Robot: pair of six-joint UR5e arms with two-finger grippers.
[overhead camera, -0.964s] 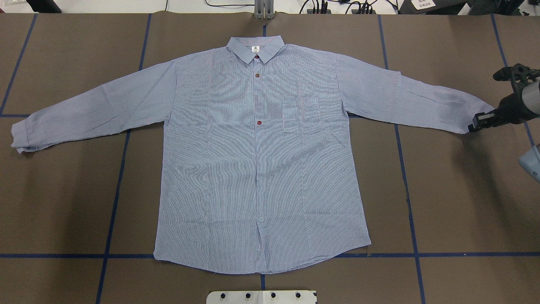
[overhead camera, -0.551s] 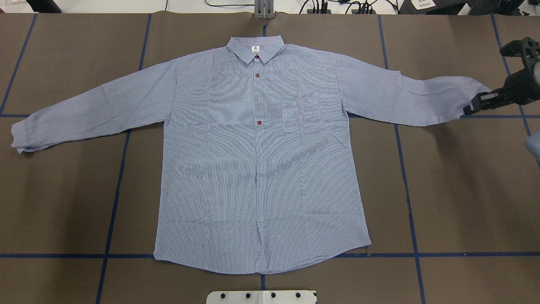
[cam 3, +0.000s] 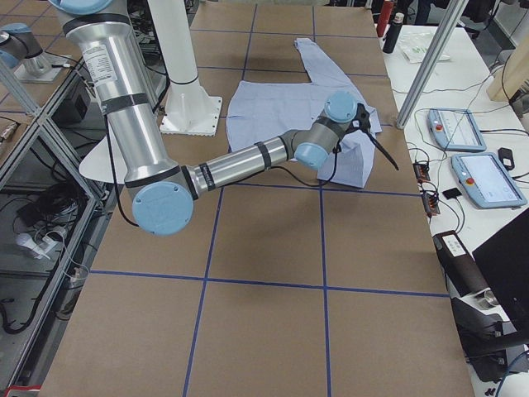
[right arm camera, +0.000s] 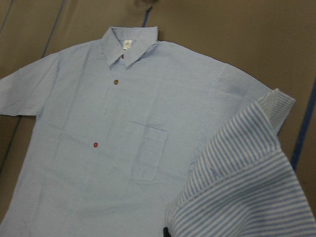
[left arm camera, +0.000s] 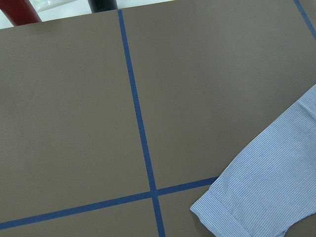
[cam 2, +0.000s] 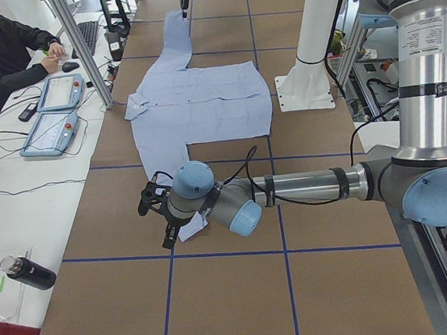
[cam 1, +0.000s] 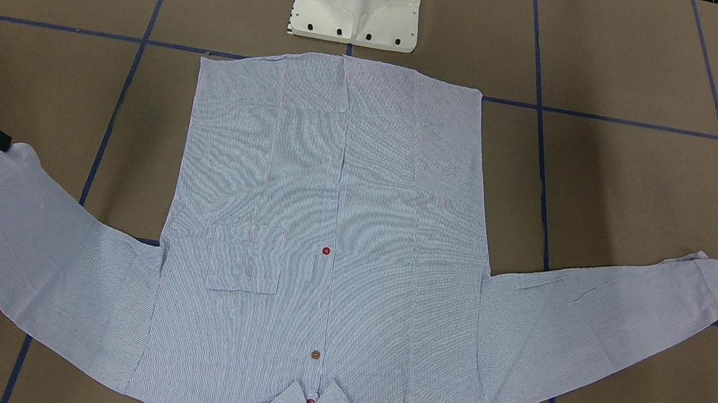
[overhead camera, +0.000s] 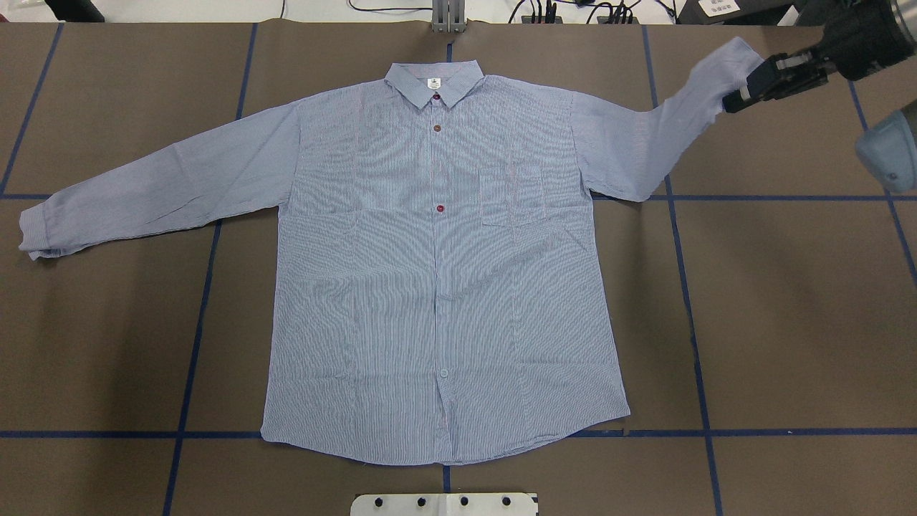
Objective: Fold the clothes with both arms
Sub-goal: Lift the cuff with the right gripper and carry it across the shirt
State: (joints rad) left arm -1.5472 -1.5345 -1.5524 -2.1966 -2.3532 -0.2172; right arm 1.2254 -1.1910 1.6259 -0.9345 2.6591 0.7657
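One shirt [overhead camera: 444, 287] lies flat and face up on the brown table [overhead camera: 788, 322], collar away from the robot. The right gripper [overhead camera: 738, 97] has its fingers pinched closed on the cuff of one sleeve, holding it raised beyond the shoulder. The left gripper [cam 2: 164, 227] hangs just beside the other cuff [left arm camera: 237, 212], which rests on the table; whether its fingers are apart or together cannot be told. Two arms, one chest pocket [overhead camera: 510, 195], three dark buttons.
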